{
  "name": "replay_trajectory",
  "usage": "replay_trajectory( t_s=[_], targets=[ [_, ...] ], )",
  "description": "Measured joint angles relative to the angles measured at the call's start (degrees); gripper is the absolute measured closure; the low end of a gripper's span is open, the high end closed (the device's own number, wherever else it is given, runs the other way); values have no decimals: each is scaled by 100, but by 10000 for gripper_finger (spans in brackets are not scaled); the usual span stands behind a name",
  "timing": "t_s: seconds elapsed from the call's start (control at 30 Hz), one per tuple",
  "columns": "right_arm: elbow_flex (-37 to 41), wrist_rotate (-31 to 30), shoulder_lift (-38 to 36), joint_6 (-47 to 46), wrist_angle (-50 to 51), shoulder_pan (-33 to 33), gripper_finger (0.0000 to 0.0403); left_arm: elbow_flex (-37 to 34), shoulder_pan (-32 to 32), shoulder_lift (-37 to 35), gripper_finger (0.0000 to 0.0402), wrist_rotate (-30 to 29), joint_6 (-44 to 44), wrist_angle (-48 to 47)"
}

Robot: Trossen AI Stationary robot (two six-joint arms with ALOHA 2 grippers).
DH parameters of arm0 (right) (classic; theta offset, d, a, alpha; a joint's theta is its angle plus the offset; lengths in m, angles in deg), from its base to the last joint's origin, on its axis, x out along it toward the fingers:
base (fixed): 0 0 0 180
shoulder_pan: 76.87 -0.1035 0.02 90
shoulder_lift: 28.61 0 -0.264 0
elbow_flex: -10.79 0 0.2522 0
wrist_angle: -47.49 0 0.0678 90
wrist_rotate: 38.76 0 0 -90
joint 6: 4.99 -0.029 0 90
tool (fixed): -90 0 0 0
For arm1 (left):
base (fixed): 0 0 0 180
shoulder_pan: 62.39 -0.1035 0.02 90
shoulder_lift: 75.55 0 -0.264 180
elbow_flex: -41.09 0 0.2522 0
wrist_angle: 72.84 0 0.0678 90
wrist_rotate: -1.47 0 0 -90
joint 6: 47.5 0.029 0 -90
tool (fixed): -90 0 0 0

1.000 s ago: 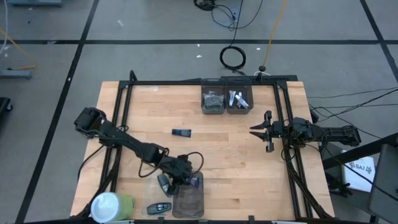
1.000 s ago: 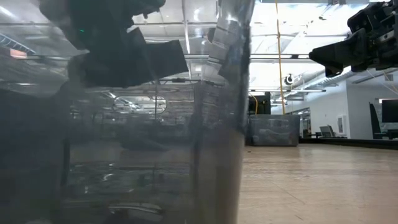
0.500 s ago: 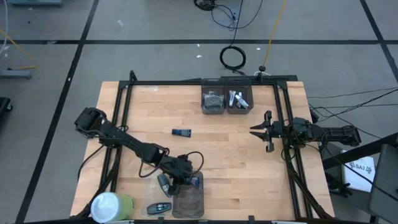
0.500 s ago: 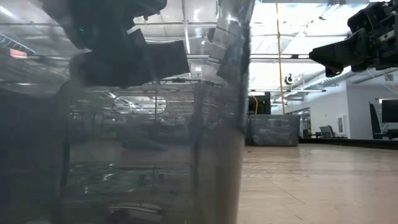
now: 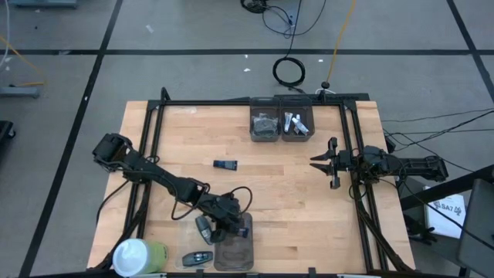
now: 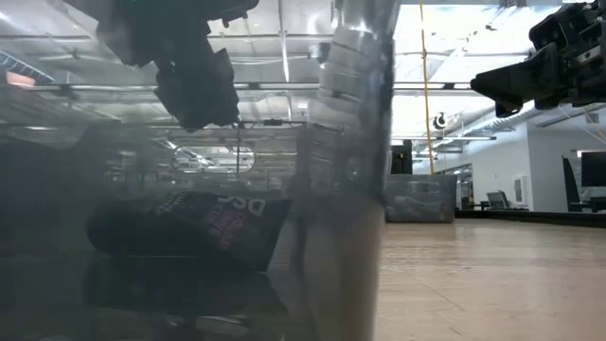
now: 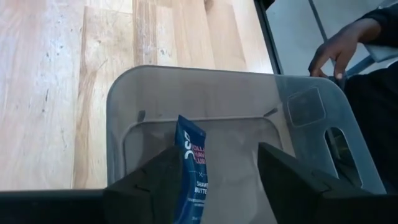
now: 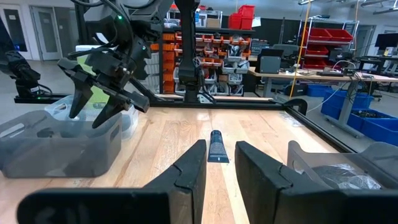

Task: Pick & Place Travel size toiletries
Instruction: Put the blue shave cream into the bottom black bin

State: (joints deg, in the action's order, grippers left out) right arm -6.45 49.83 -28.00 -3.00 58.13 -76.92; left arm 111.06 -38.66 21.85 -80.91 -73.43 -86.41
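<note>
over wood table (image 5: 309,201), left claw (image 7: 214,180) spread above bin (image 7: 186,87) w/ blue pack (image 7: 190,171).

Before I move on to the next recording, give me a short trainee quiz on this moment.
1. True or false: the left claw is over the clear bin at the table's near edge.
2. What is inside that bin, under the claw? A) a white tube B) a dark blue pack C) a green cylinder
3. Fill in: the right claw, waiting at the table's right side, has its fingers ___.

Key: 1 true; 2 B; 3 open.
</note>
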Motion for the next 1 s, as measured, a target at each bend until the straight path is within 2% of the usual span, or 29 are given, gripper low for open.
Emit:
replay_trajectory(
  t_s=[0.2, 0.37, 0.53, 0.63, 0.73, 0.87, 0.93, 1.0],
  targets=[
    [1, -2, 0, 2, 0, 1, 328, -7, -66, -137, 173, 263, 145, -24],
    [0, 0, 2, 2, -2, 0, 328, -4, -183, -600, 178, 388, 270, -43],
    [1, 0, 0, 1, -4, -1, 328, -4, -289, -1249, 191, 368, 1007, -219],
    [-1, 0, 2, 0, -4, -1, 328, -1, -392, -1647, 198, -125, 1420, -516],
    [0, 0, 2, 2, -4, -1, 328, 0, -542, -1977, 201, -1125, 1709, -1061],
    [-1, 0, 2, 0, -4, -1, 328, 0, -909, -2183, 190, -2553, 1562, -1779],
    [-1, 0, 0, 0, -4, -1, 328, 0, -1197, -2187, 178, -2894, 1187, -2119],
    [-1, 0, 2, 0, -4, -1, 328, -6, -1527, -2169, 163, -2852, 832, -2440]
  ],
)
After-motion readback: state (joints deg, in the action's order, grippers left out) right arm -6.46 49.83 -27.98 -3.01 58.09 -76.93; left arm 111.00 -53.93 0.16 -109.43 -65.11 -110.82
